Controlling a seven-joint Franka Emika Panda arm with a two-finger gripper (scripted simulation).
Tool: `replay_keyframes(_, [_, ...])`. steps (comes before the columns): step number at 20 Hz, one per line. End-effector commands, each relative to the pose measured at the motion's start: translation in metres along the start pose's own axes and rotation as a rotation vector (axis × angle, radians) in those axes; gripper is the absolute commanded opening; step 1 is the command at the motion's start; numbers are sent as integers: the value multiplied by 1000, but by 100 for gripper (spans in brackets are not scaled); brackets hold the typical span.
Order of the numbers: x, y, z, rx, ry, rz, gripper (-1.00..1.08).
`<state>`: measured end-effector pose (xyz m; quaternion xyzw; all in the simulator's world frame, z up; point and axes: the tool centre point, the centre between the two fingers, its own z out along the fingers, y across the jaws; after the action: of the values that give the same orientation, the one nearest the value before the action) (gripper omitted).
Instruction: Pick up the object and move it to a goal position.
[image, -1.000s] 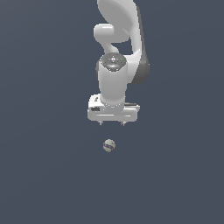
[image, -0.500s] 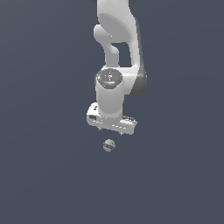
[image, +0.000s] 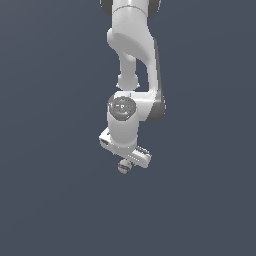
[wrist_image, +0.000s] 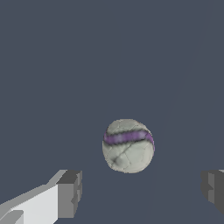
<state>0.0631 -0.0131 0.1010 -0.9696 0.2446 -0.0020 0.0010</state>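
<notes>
Hovering low at the exterior view's centre, my gripper (image: 125, 162) is spread wide and grasping nothing, with the purple-striped off-white ball (wrist_image: 128, 145) lying between its fingers (wrist_image: 70, 192), untouched.

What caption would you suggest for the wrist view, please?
Open gripper poised over the small off-white ball with a purple stripe, fingers apart on either side.

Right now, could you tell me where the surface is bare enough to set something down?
Nearly everywhere: the dark surface is bare on both of the exterior view's sides. The only crowded spot is under the arm, where the open gripper straddles the striped ball.
</notes>
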Motion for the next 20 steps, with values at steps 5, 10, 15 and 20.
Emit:
replay_keyframes(5, [6,-1,12,-2,-3,75,100])
replay_keyframes(10, [6,-1,14,-3,-4,82,100])
replay_keyframes(15, [6,0,24,-3,-4,83,100])
replay_keyframes(20, [6,0,50,-3,-3,86,100])
